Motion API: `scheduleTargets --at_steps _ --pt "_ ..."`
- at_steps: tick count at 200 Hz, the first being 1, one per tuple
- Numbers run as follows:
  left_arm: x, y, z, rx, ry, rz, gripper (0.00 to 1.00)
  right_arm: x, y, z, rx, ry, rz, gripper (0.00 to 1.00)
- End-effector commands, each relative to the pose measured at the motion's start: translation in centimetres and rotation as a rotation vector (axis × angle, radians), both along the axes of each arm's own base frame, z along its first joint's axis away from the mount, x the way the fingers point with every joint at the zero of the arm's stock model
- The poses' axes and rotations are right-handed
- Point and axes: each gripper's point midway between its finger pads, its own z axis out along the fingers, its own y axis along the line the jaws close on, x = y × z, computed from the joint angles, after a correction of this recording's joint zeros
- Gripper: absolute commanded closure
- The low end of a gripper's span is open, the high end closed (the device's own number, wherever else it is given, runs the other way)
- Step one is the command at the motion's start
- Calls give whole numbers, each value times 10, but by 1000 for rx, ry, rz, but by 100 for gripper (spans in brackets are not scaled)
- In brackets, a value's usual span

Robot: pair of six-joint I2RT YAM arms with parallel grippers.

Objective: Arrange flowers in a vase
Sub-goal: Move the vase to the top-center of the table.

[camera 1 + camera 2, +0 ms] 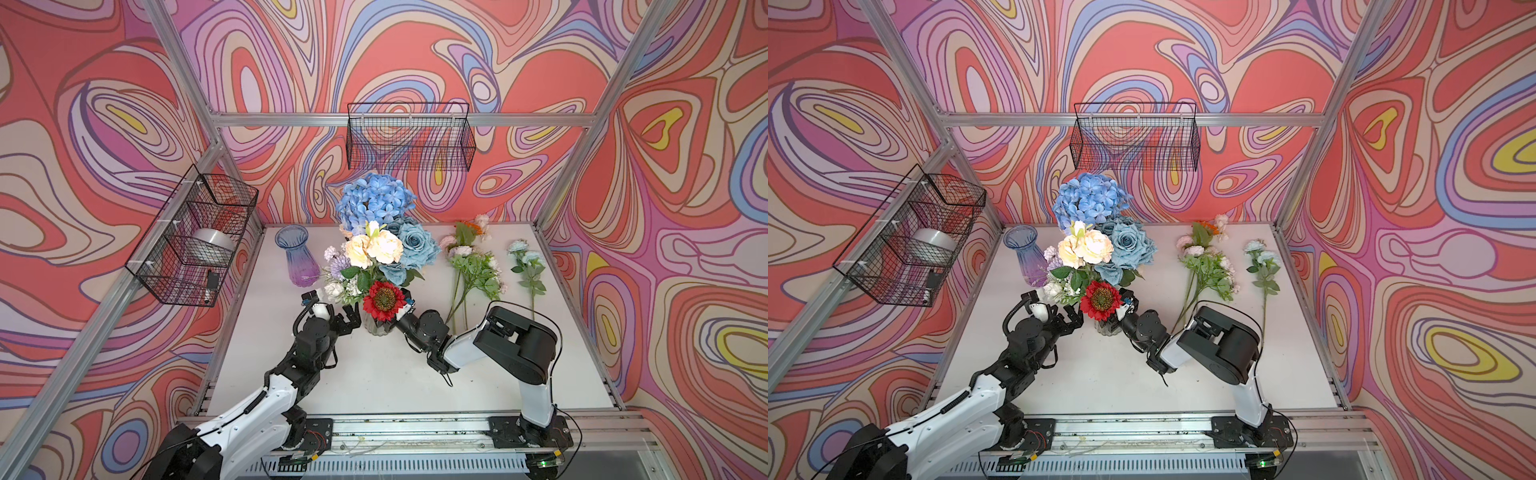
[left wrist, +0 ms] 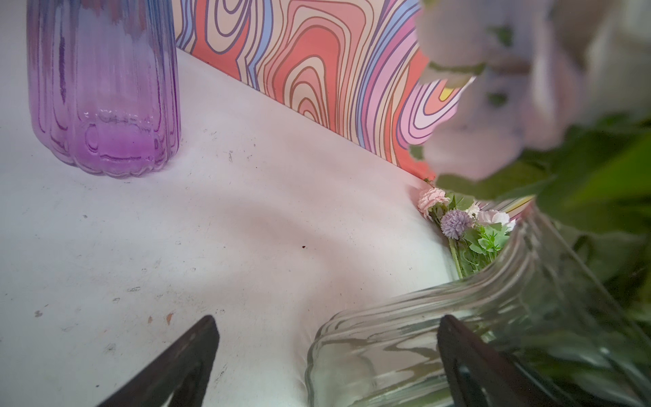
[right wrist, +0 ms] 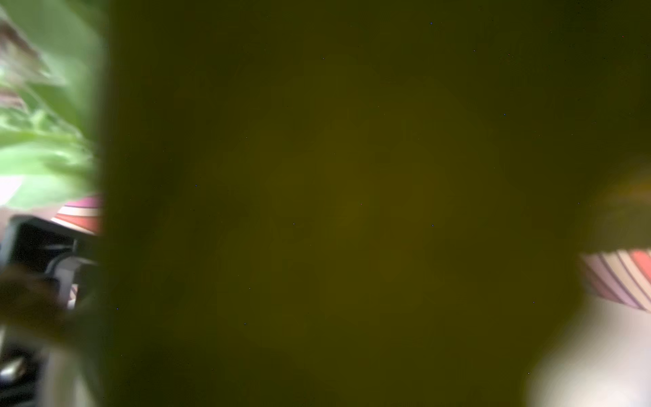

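A clear ribbed glass vase (image 1: 377, 327) stands mid-table and holds flowers: a blue hydrangea (image 1: 374, 201), cream and peach roses (image 1: 374, 247), an aqua rose (image 1: 417, 245), a lilac pompom (image 1: 338, 266) and a red sunflower (image 1: 384, 300) leaning out front. My left gripper (image 1: 352, 320) is open at the vase's left side. In the left wrist view its fingers (image 2: 197, 352) straddle bare table and the vase's base (image 2: 405, 338). My right gripper reaches in from the vase's right, its jaws hidden behind the sunflower. A dark green leaf (image 3: 334, 211) fills the right wrist view.
An empty purple glass vase (image 1: 296, 255) stands at the back left. Loose flowers lie on the table at the right: a pink bunch (image 1: 469, 266) and an aqua stem (image 1: 525, 266). Wire baskets hang on the left wall (image 1: 195, 237) and the back wall (image 1: 409, 137).
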Motion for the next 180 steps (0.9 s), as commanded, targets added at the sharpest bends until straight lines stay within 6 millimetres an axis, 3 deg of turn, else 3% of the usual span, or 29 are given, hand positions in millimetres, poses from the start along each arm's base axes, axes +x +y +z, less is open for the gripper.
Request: scheduleTargets --at_steps 1,31,82,156,180 --pt "1 4 11 -20 -38 16 0 7 1 -7 -1 14 -15 35" --pt "-1 6 11 -17 -42 25 0 14 -5 -13 -1 22 -42 53" --pt "-2 11 10 -14 -45 44 0 31 -4 -10 -50 -50 -84 57" --pt "-13 28 6 6 -40 106 0 119 10 3 -53 -107 -112 57" --pt "-17 36 4 23 -39 131 0 144 17 -2 -94 -124 -118 56"
